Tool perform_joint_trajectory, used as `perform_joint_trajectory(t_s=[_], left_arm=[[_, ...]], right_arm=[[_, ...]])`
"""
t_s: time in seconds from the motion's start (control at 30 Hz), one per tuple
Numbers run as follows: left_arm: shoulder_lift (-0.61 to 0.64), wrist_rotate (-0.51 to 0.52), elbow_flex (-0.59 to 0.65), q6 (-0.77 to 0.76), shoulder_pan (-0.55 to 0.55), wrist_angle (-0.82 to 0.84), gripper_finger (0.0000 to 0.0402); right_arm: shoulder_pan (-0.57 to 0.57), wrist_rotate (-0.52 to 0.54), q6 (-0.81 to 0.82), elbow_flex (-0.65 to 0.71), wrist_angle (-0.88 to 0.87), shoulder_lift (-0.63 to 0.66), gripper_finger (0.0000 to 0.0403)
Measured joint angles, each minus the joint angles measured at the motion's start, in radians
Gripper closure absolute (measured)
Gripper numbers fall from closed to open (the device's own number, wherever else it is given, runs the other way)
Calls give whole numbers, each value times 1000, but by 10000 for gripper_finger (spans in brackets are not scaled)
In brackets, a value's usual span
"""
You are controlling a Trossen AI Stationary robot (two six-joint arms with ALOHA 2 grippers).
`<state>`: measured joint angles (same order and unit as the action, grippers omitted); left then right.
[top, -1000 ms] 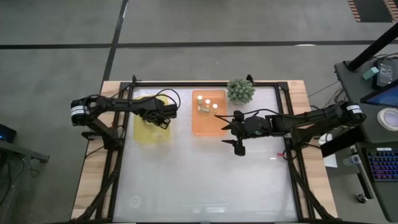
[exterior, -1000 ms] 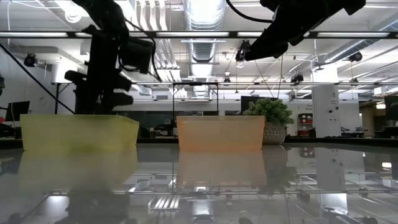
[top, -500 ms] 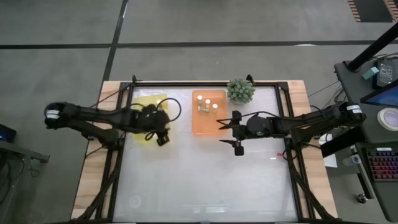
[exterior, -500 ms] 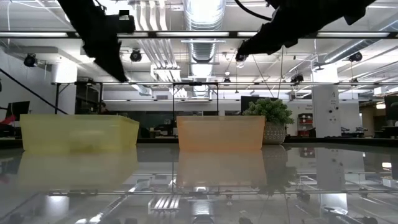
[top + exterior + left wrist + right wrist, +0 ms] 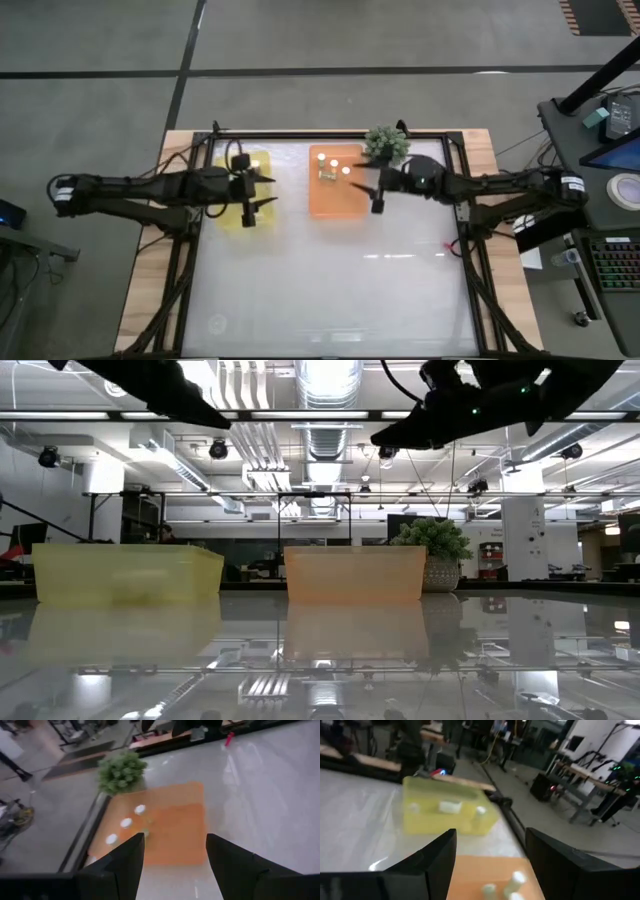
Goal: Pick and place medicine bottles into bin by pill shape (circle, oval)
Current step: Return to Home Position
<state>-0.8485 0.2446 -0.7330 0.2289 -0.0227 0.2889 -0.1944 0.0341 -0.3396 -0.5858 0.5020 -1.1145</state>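
My left gripper hangs open and empty above the yellow tray, its fingers level and pointing toward the orange tray. My right gripper is open and empty, high above the orange tray's right edge. Several small white-capped bottles stand in the far part of the orange tray and also show in the left wrist view. A few pale bottles lie in the yellow tray. In the low view both grippers are high above the trays.
A spiky green plant ball stands in a pot at the far edge, just right of the orange tray, close to my right gripper. The glossy table stretches toward the near edge inside a dark frame.
My left gripper has risen out of the yellow tray and tipped from pointing down to level, while its fingers have moved a little toward the orange tray. My right gripper has gone toward the far edge, up to the orange tray's right side.
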Motion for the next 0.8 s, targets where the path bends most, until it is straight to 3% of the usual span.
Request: perform_joint_trajectory(t_s=[0.3, 0.8], left_arm=[[163, -37, 112, 43, -111, -28, 204], [395, -188, 194, 90, -166, -54, 204]], right_arm=[[-231, -211, 2, 0, 93, 0, 175], [-249, -228, -18, 46, 115, 79, 182]])
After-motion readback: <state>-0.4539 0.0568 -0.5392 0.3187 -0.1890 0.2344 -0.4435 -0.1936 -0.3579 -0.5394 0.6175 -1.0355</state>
